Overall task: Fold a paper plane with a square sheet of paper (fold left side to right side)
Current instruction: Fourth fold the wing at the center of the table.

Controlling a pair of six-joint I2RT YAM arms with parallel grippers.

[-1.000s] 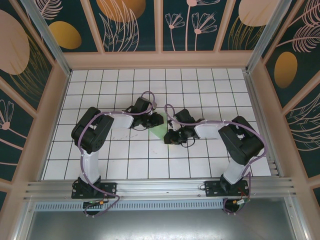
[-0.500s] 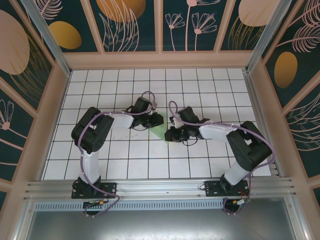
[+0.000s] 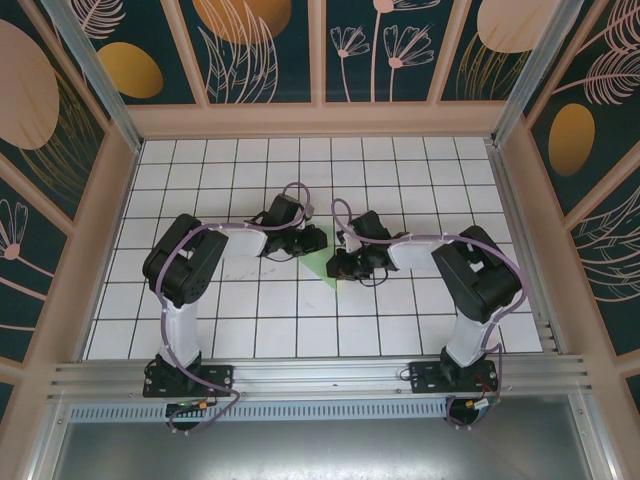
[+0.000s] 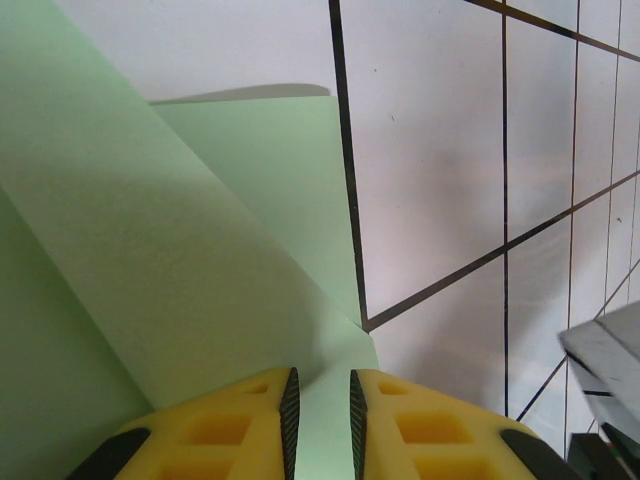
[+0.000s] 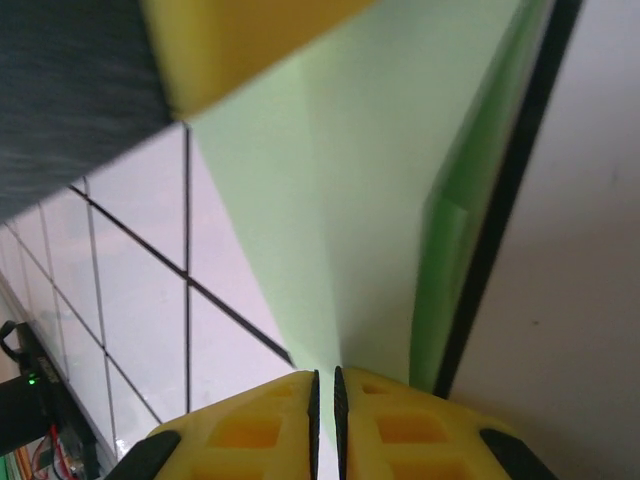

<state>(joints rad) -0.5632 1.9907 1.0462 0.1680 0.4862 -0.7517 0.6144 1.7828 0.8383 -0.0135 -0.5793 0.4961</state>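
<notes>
The half-made paper plane lies in the middle of the top view, on the white tiled counter, right between the two arms. The left gripper is almost closed, with a thin slot left. Green paper runs into that slot, but I cannot tell if it is pinching it. The right gripper is nearly shut tight. A paper crease goes right into its slit, so it looks like it has hold of the plane.

What could go wrong? The paper is thin. If the two grippers pull apart, it could rip, or the fold could go crooked. If one lets go too soon, the flap may spring up.

The grippers are very near each other, so they could bump. A looping purple cable sits just above them in the top view. Painted walls stand well away.
</notes>
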